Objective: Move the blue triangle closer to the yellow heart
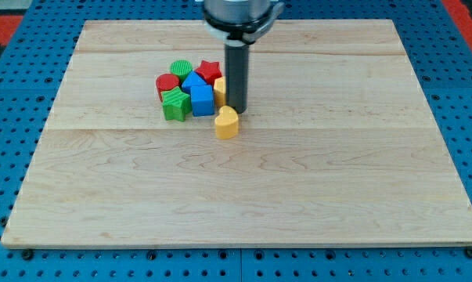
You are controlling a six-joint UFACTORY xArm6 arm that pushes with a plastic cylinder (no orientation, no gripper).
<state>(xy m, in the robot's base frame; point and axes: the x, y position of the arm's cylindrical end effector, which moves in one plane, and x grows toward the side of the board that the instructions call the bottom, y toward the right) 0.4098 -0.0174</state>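
plastic, light and stiff, the blue triangle (193, 81) sits in the cluster above the yellow heart (227, 122), probably best pushed from its top edge, while my tip (236, 107) holds nothing beside the heart.

Bright even overhead light, soft short shadows under blocks (192, 90), sharp focus, no glare.

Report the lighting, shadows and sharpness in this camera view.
Camera view: even, soft light on the wooden board, no glare; my tip casts only a faint shadow beside the yellow heart; the block cluster around the blue triangle is sharp; the arm's top is cropped.
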